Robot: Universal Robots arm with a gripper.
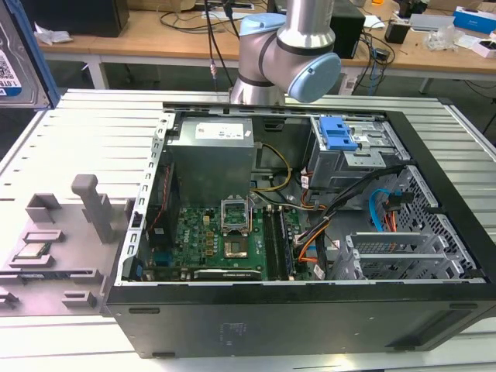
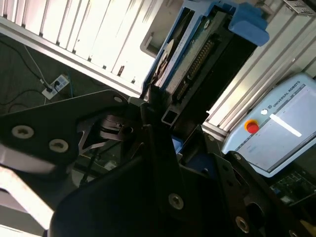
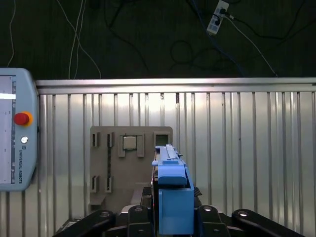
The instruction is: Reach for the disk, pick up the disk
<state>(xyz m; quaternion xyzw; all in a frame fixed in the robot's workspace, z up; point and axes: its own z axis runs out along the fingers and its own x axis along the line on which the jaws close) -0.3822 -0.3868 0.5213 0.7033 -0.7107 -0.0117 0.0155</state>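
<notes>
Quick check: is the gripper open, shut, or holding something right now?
Gripper: jaws closed on the disk, which is held edge-on in the first wrist view.

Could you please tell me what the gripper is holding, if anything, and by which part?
The gripper is shut on the disk, its fingers pressing the two broad faces at one end.

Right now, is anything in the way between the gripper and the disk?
No, nothing visible is. The gripper is shut on the disk, holding it up above the ribbed metal table.
</notes>
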